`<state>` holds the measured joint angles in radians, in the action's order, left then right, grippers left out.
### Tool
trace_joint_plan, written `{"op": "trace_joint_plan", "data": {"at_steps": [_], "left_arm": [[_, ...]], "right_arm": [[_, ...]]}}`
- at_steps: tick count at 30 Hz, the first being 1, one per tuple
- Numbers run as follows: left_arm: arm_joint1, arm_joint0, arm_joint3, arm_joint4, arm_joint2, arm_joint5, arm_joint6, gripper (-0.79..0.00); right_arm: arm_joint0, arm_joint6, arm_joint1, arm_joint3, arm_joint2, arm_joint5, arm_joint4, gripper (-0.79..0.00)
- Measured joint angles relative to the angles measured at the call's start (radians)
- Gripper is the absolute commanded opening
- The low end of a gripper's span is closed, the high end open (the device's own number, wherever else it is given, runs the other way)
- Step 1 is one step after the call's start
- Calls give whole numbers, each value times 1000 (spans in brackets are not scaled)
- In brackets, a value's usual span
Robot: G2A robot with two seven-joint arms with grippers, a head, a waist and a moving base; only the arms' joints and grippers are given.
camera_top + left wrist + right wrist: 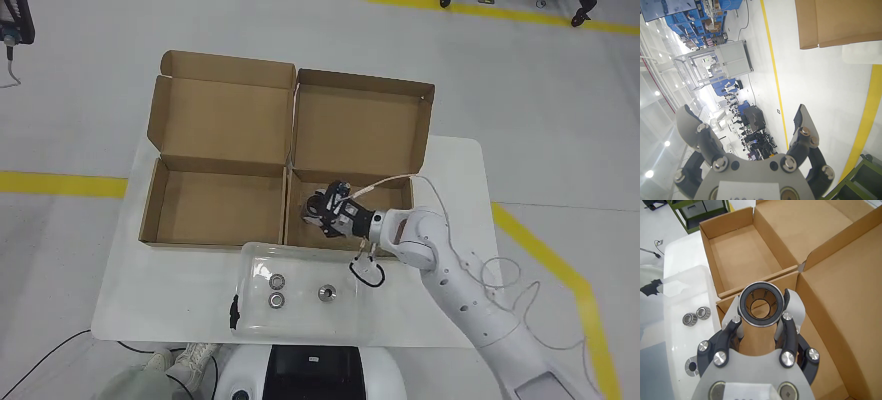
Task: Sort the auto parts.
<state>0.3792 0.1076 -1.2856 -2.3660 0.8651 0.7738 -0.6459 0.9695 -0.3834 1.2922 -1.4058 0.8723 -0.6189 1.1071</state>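
My right gripper [762, 306] is shut on a metal cylindrical bearing [751, 313], held over the left part of the right cardboard box [829, 306]. From above, that gripper [318, 210] hangs just inside the right box [400, 178]. Two small roller bearings [689, 318] [703, 313] and a flat metal flange [690, 366] lie in the clear plastic tray [687, 275]; in the top view they are the bearings [278, 291] and the flange [326, 293]. My left gripper [745, 121] is open, holds nothing and points out at the room.
The left cardboard box [170, 205] stands beside the right one, both with lids folded back. The clear tray [300, 255] sits at the table's front edge. White table surface [450, 190] shows to the right of the boxes.
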Motion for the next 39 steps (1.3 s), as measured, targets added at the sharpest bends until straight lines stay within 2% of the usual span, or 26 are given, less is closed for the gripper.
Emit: {"op": "trace_joint_plan", "data": {"at_steps": [17,23,29,32,33,36,39], "left_arm": [[0,0,0,0,0,0,0,0],[0,0,0,0,0,0,0,0],[0,0,0,0,0,0,0,0],[0,0,0,0,0,0,0,0],[0,0,0,0,0,0,0,0],[0,0,0,0,0,0,0,0],[0,0,0,0,0,0,0,0]], "right_arm": [[-117,-89,60,164,-121,106,-25,-779],[-128,-117,70,192,-132,128,-27,-665],[-133,-119,76,209,-136,131,-26,-440],[-134,-118,78,212,-136,130,-27,-385],[-134,-118,79,210,-135,129,-27,-317],[-132,-121,78,197,-130,128,-24,-268],[-122,-111,75,167,-118,124,-15,-262]]}}
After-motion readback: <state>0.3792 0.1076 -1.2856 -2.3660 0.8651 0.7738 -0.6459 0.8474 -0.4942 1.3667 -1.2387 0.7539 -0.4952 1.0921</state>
